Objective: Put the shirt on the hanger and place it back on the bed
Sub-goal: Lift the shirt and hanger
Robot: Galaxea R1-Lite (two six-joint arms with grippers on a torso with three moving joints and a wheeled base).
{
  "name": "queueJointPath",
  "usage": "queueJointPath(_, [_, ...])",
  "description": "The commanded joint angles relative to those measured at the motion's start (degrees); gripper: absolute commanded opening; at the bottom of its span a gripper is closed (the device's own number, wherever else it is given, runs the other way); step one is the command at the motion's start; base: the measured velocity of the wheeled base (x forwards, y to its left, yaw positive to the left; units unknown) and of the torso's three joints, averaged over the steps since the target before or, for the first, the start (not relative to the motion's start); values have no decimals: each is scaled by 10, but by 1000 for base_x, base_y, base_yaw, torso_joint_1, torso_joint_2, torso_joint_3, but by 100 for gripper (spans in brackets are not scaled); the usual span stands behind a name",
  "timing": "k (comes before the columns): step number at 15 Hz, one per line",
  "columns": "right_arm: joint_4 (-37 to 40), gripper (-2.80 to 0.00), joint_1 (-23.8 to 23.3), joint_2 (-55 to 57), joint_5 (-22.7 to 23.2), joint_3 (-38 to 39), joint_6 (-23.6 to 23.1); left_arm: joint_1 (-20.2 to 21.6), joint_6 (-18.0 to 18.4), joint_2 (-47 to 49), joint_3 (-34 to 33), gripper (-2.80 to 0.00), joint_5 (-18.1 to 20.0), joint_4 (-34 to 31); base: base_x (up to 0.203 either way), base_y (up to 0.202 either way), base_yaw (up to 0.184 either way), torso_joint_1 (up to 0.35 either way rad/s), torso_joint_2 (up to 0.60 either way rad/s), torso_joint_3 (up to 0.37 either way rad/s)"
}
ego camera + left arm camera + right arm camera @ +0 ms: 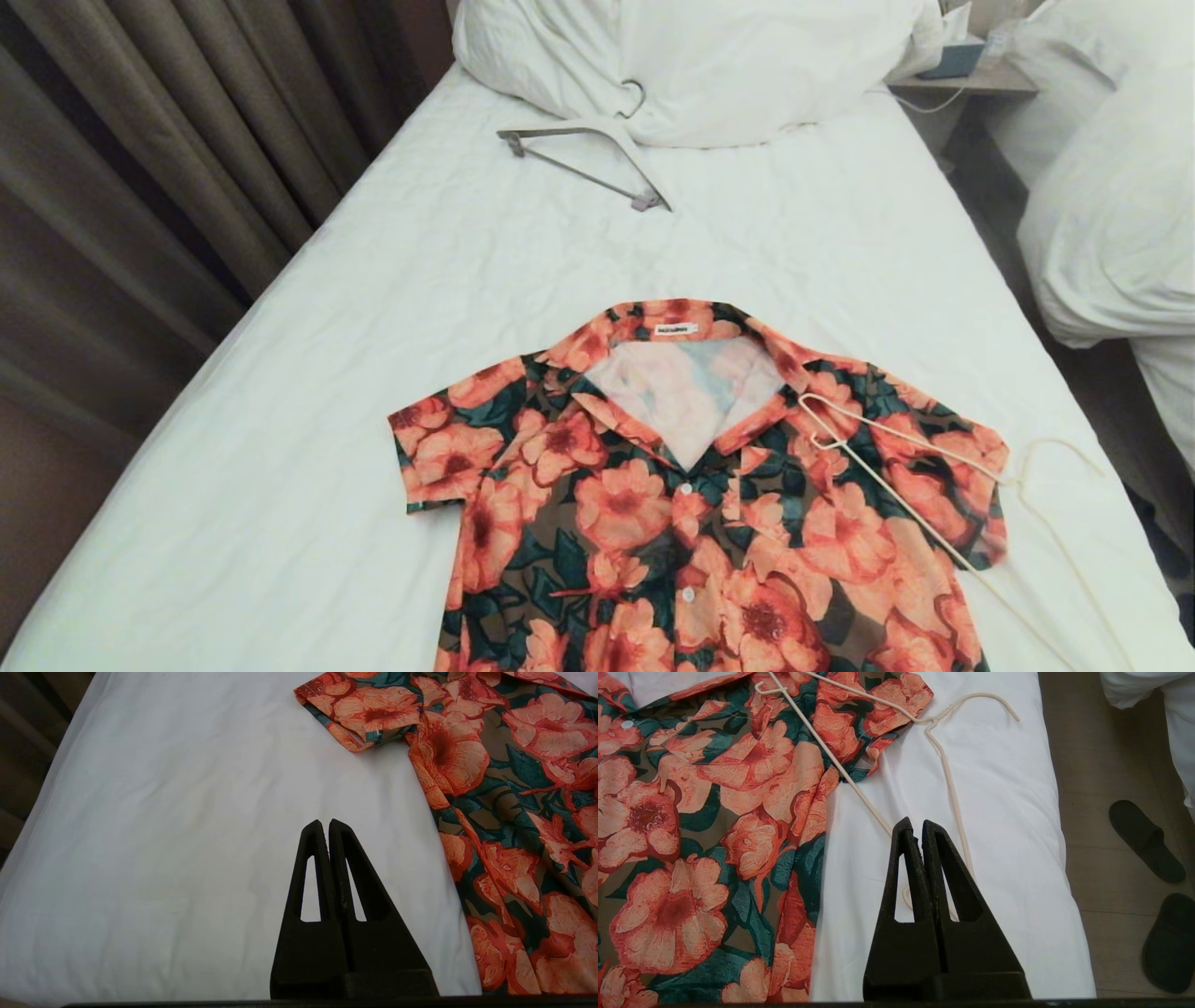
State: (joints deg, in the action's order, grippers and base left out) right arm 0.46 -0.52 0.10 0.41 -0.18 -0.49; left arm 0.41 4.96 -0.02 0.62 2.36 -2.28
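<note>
Hanger (934, 485) partly on shirt (653, 504) | second hanger (583, 159) near duvet (709, 65)

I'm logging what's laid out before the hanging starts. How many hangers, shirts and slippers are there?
Hangers: 2, the thin cream hanger and the thicker white hanger
Shirts: 1, the floral shirt
Slippers: 2, both black
Total: 5

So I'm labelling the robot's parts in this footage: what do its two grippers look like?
Both look alike. The left gripper and the right gripper each have two matte black fingers tapering to narrow rounded tips, with a long triangular cut-out through each finger. The surface looks slightly rough, like moulded plastic. The fingers rise from a wider black base. No cables or markings show, and neither arm appears in the head view.
</note>
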Motion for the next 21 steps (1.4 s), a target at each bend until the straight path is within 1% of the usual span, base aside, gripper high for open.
queueJointPath(1, [1,-280,0,0,0,-1,0,0,0,-1,0,-280,0,0,0,0,0,0,0,0])
queueJointPath(3, [2,-280,0,0,0,-1,-2,0,0,0,0,-280,0,0,0,0,0,0,0,0])
queueJointPath(5, [6,-280,0,4,5,-6,-20,0,0,0,0,-280,0,0,0,0,0,0,0,0])
queueJointPath(6, [6,-280,2,18,16,-20,-23,0,0,0,0,-280,0,0,0,0,0,0,0,0])
queueJointPath(7, [7,-280,3,41,33,-42,-16,0,0,0,0,-280,0,0,0,0,0,0,0,0])
queueJointPath(8, [7,-280,4,78,51,-66,6,0,0,0,0,-280,0,0,0,0,0,0,0,0])
queueJointPath(10, [5,-280,5,174,71,-111,64,0,0,0,0,-280,0,0,0,0,0,0,0,0])
queueJointPath(13, [2,-280,5,361,90,-178,177,0,0,0,0,-280,0,0,0,0,0,0,0,0])
queueJointPath(15, [-7,-280,-3,503,109,-209,236,0,0,-1,0,-280,0,0,0,0,0,0,0,0])
queueJointPath(16, [-17,-280,-14,568,128,-221,254,0,0,0,0,-280,0,0,0,0,0,0,0,0])
queueJointPath(18, [-35,-280,-61,690,188,-247,275,0,0,0,0,-280,0,0,0,0,0,0,0,0])
queueJointPath(19, [-41,-280,-89,742,213,-257,272,0,0,-1,0,-280,0,0,0,0,0,0,0,0])
queueJointPath(21, [-51,-280,-148,835,261,-274,246,0,0,0,0,-280,0,0,0,0,0,0,0,0])
